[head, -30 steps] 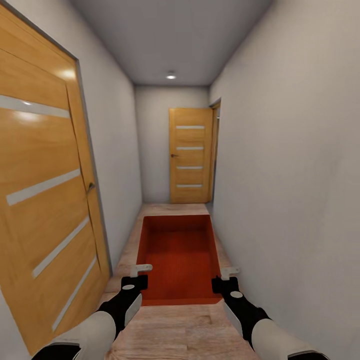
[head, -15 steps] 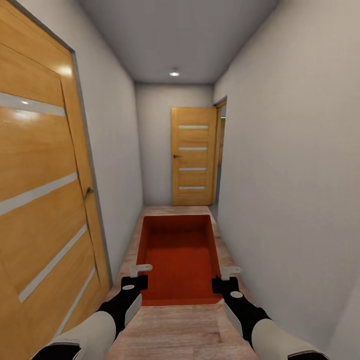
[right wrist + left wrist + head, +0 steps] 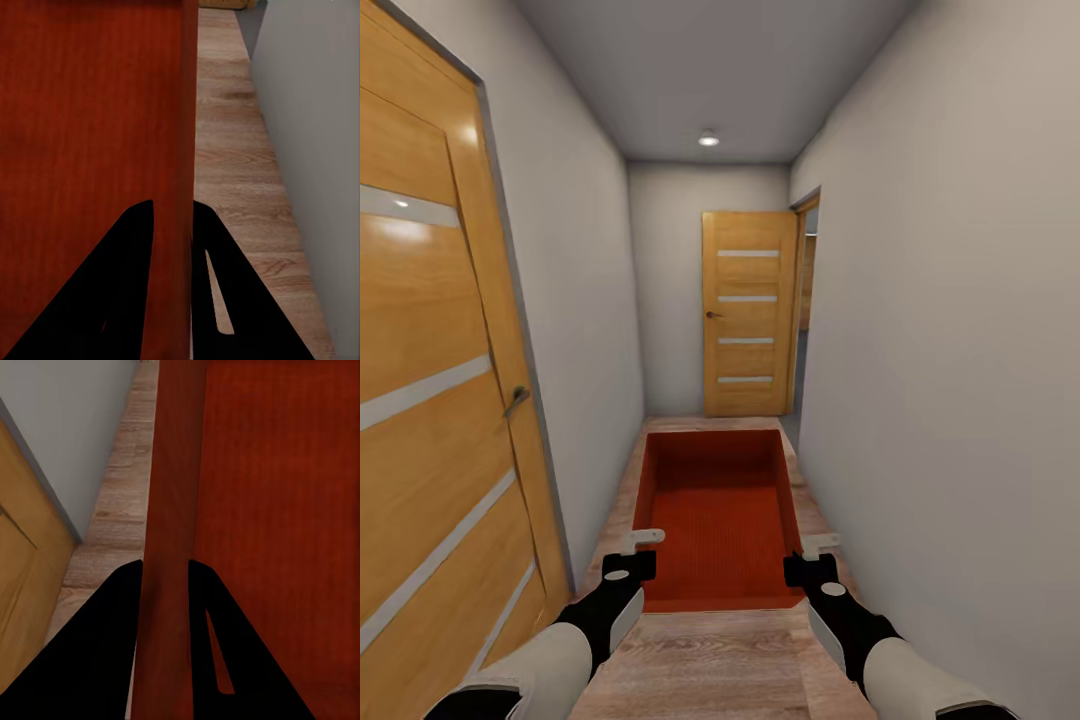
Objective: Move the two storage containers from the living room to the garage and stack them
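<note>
I carry one orange-red lidless storage container (image 3: 720, 515) in front of me, held level above a light wood-plank hallway floor (image 3: 710, 660). My left gripper (image 3: 642, 545) is shut on the container's left wall (image 3: 171, 510), its black fingers (image 3: 112, 615) straddling the thin wall. On the other side, my right gripper (image 3: 810, 548) is shut on the right wall (image 3: 187, 135) in the same way. The bin's ribbed inside (image 3: 82, 120) holds nothing. The second container is out of view.
I am in a narrow white-walled corridor. A wooden door with pale slats (image 3: 430, 420) stands close on the left. Another slatted wooden door (image 3: 748, 312) closes the far end, with an open doorway (image 3: 806, 300) on the right beside it. The right wall (image 3: 960, 400) is near.
The whole view has shifted: the left door slides further left and the far door looms slightly larger as I roll forward. Both grippers keep the same hold on the container.
</note>
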### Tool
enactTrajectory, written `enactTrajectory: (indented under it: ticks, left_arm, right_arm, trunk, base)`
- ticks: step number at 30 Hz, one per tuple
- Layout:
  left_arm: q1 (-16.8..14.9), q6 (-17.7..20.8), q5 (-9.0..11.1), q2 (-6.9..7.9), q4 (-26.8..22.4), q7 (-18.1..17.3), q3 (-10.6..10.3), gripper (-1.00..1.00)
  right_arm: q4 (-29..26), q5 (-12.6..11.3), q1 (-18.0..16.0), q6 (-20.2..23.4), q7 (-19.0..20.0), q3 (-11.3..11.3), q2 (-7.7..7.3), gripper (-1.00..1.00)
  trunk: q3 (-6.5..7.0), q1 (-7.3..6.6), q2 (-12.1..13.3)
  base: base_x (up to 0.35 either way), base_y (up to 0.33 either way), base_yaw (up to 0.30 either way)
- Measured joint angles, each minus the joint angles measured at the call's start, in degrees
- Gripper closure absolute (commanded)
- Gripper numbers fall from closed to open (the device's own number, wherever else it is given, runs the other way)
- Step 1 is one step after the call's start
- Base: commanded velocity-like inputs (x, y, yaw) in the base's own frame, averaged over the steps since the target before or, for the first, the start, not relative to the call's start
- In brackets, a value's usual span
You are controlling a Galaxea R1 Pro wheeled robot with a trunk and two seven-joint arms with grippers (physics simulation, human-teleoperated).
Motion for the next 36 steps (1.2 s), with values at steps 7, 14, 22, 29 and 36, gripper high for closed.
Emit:
enactTrajectory:
  ticks: [7, 14, 22, 29, 36]
  left_arm:
    - [0.0, -0.11, 0.09, -0.03, 0.11, 0.02, 0.03, 1.0]
    - [0.0, 0.08, -0.02, 0.02, -0.08, -0.01, -0.03, 1.0]
    - [0.0, 0.3, 0.09, 0.09, -0.29, -0.05, -0.29, 1.0]
    - [0.0, 0.13, 0.06, 0.06, -0.15, -0.03, -0.18, 1.0]
    - [0.0, 0.06, -0.02, 0.02, -0.1, 0.01, -0.05, 1.0]
  right_arm:
    - [-0.01, -0.01, 0.0, 0.05, 0.02, 0.11, -0.05, 1.0]
    - [-0.01, 0.01, 0.0, -0.01, -0.03, -0.02, 0.02, 1.0]
    - [0.0, 0.04, 0.0, -0.05, -0.07, -0.17, 0.1, 1.0]
    - [0.0, 0.01, 0.0, -0.06, -0.06, -0.08, 0.07, 1.0]
    - [0.0, 0.01, 0.0, -0.05, -0.04, -0.04, 0.03, 1.0]
  trunk:
    - [0.0, 0.0, 0.0]
    - [0.0, 0.0, 0.0]
    - [0.0, 0.0, 0.0]
    - [0.0, 0.0, 0.0]
    - [0.0, 0.0, 0.0]
  base:
    - [0.335, 0.0, 0.0]
    - [0.335, 0.0, 0.0]
    - [0.335, 0.0, 0.0]
    - [0.335, 0.0, 0.0]
    - [0.335, 0.0, 0.0]
